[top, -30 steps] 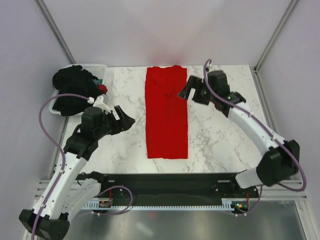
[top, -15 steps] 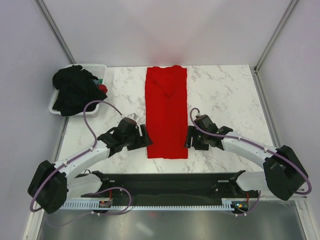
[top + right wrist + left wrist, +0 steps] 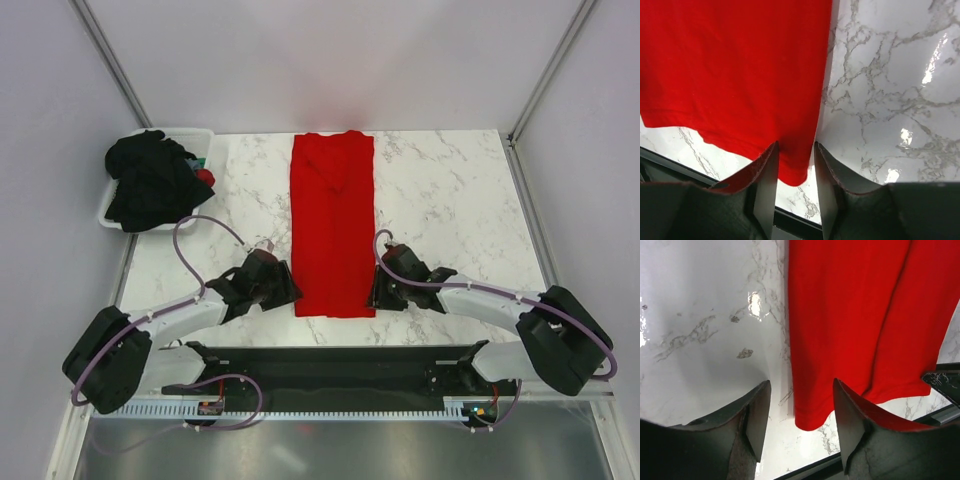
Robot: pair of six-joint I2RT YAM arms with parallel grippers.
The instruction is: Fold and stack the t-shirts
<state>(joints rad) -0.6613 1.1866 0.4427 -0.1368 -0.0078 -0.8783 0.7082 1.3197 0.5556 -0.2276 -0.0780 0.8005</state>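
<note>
A bright red t-shirt point(image 3: 333, 220) lies flat as a long narrow strip down the middle of the marble table point(image 3: 450, 200). My left gripper point(image 3: 285, 291) is low at its near left corner, my right gripper point(image 3: 377, 292) at its near right corner. In the left wrist view the red t-shirt's point(image 3: 850, 315) corner sits between the fingers of my left gripper point(image 3: 801, 412), open, with a gap only on the left. In the right wrist view my right gripper point(image 3: 796, 175) straddles the red t-shirt's point(image 3: 730, 65) other corner, jaws narrower but still apart. Black t-shirts point(image 3: 150, 182) are piled at the far left.
The black pile sits in a white tub point(image 3: 198, 133) at the table's far left corner. A black rail point(image 3: 340, 362) runs along the near table edge, just on the near side of both grippers. Bare marble lies left and right of the red strip.
Both arms came down from farther back to the red t-shirt's near corners. Both grippers' jaws have narrowed, the right more than the left.
</note>
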